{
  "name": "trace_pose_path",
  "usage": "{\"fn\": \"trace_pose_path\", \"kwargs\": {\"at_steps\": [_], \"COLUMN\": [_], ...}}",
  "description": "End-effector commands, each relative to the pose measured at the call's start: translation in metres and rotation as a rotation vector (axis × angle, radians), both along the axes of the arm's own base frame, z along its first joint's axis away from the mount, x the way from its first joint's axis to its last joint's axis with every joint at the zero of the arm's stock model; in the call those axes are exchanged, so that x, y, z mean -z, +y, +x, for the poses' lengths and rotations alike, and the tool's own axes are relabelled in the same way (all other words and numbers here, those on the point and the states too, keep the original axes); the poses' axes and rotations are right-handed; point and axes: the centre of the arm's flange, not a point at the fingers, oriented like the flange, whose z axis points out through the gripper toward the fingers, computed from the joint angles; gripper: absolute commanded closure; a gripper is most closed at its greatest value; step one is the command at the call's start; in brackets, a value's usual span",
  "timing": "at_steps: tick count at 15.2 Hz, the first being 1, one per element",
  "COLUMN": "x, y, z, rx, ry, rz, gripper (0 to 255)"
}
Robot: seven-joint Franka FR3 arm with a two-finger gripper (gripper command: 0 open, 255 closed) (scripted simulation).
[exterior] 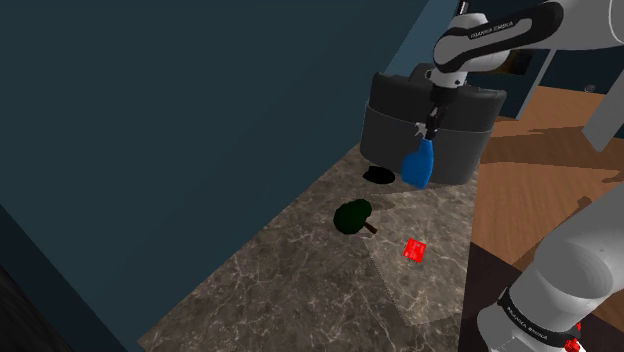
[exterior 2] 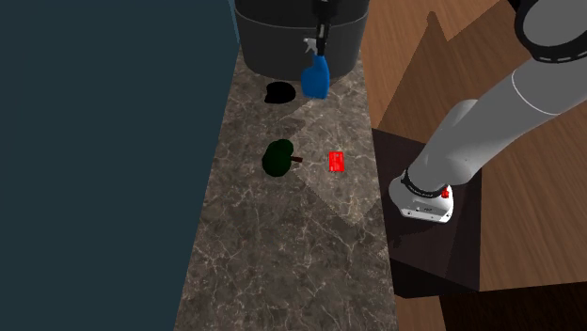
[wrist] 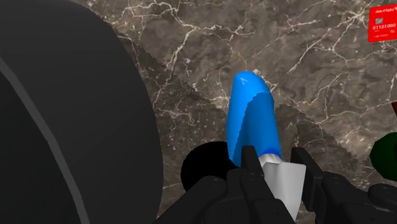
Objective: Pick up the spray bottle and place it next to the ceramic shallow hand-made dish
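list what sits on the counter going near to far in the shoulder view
red card → dark green object → black dish → big grey container. The blue spray bottle is held by the gripper, so its place in the order is unclear.

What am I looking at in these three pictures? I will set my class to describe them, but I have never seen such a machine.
It is a white robot arm with a black two-finger gripper. One picture looks from beside its stand, one from another spot above the counter, and one from a camera on the hand. On the brown marbled counter lie a flat black dish, a dark green round thing with a brown stem and a red card with white print. A large dark grey tub stands at the end. The gripper is shut on the white head of a blue spray bottle, near the dish.
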Motion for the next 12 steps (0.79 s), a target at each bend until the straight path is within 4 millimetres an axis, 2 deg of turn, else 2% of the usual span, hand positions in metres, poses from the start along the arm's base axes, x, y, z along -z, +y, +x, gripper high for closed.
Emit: {"fn": "trace_pose_path", "kwargs": {"at_steps": [1,9,12], "x": [0.011,0.053,0.057], "y": [0.001,0.001,0.001], "z": [0.0,0.0,0.0], "rx": [0.0,0.0,0.0], "ry": [-0.001,-0.001,-0.001], "rz": [0.0,0.0,0.0], "gripper": [255,255,255]}}
